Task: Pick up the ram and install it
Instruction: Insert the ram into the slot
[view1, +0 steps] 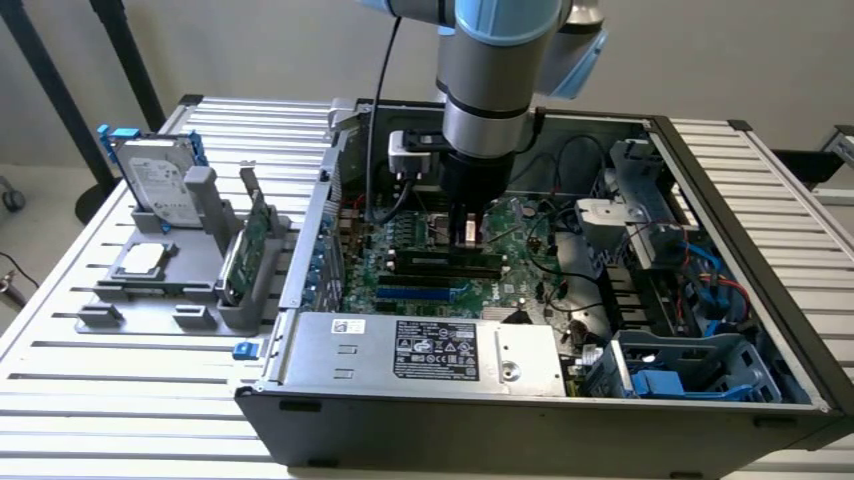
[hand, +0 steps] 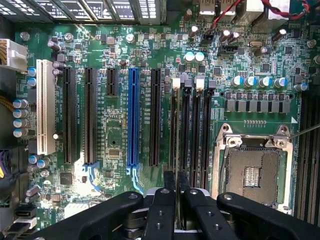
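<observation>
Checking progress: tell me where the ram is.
The ram is in the gripper, inside the computer case, above the black memory slots beside the processor socket.

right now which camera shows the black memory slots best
The wrist view: the memory slots run full length, side by side, next to the processor socket, just beyond the gripper shut on the ram. The exterior view shows them at a slant, low under the gripper.
</observation>
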